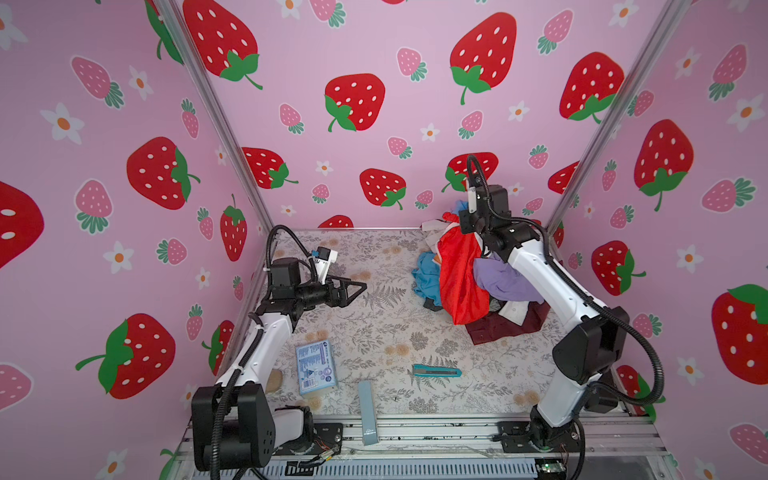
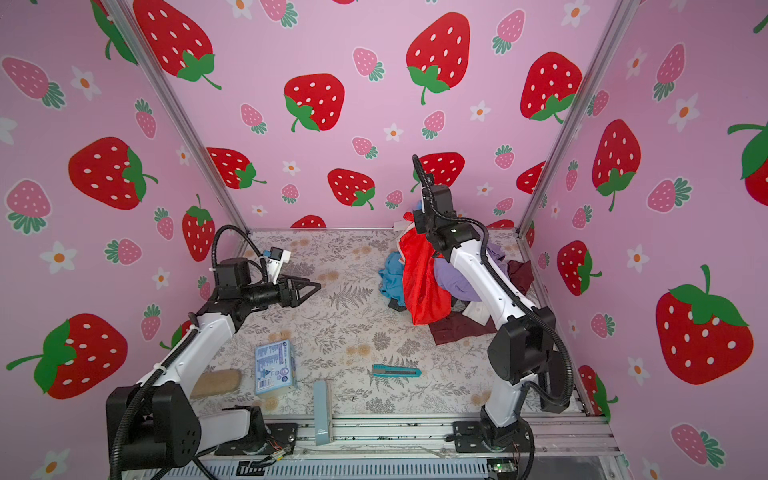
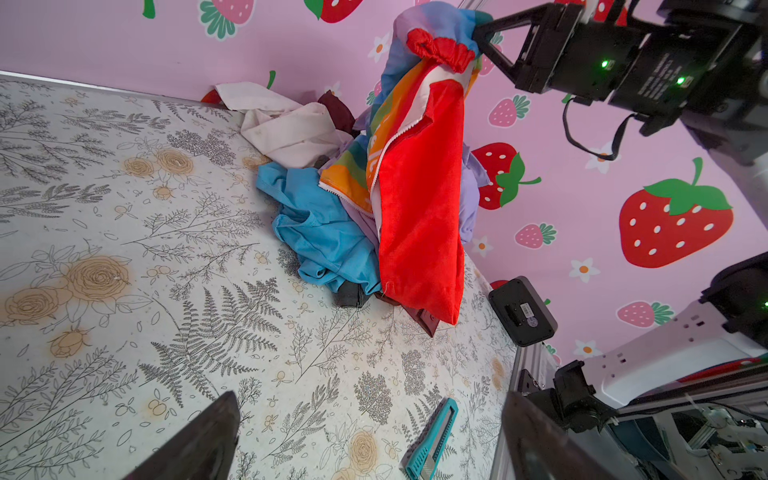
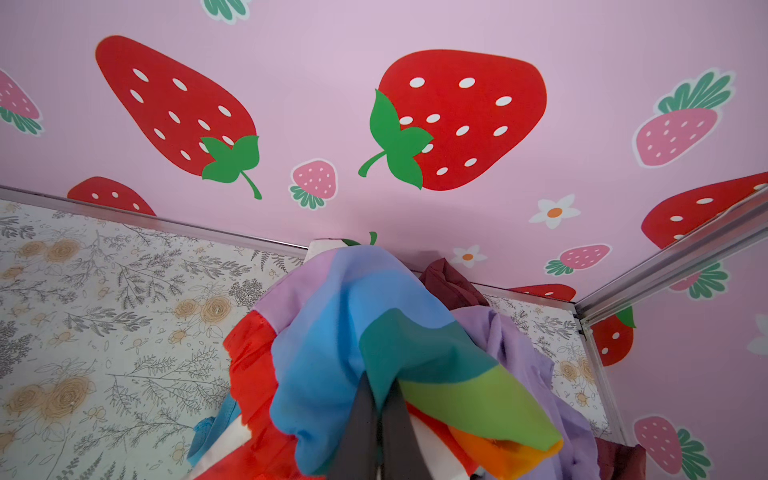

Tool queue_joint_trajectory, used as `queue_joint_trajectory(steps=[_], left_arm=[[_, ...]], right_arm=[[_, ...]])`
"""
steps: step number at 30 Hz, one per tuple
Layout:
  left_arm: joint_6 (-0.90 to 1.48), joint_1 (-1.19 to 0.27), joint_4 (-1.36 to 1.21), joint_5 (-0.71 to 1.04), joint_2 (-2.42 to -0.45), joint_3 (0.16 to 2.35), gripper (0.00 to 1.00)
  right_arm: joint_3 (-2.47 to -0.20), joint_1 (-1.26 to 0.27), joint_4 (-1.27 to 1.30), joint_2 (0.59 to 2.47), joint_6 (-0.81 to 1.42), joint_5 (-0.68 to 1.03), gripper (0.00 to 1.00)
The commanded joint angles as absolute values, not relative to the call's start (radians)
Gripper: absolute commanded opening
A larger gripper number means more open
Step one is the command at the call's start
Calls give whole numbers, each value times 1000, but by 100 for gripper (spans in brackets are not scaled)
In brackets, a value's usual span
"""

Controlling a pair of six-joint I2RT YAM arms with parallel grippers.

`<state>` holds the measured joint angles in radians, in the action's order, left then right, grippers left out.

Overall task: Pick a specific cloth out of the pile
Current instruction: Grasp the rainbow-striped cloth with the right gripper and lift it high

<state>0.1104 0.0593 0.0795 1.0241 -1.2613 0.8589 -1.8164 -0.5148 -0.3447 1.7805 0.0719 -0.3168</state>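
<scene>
My left tool (image 1: 355,293) hovers released over the floral-printed desk (image 1: 374,332). Further right, my right tool (image 3: 482,36) is clenched on the shiny red, rainbow-striped cloth (image 1: 457,274), apparently near its gathered trim. It hangs down against the pile (image 1: 509,282) of lavender, teal and maroon garments.

This is a robot test booth, like in a lab. A left arm (image 1: 266,336) and a right arm (image 1: 540,270) are bolted to a metal rail (image 1: 436,430) at the table's (image 1: 374,328) front edge. Pink strawberry walls (image 1: 374,41) on metal posts (image 1: 220,118) shut in its other three edges.
</scene>
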Motion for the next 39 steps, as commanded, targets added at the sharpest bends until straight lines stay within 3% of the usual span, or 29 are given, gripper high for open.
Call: queue_joint_trajectory(steps=[1,18,39], left_arm=[[114,62,72,1026,-1240,858,99],[121,61,60,1007,-1215,841,99],[127,62,51,987,-1194,836,99]], right_arm=[[-1836,-517,-238,1726,37,-265,0],[-1979,-517,-191,1723,34,-95,0],[-2196,-517,-131,1784,-8,-43,0]])
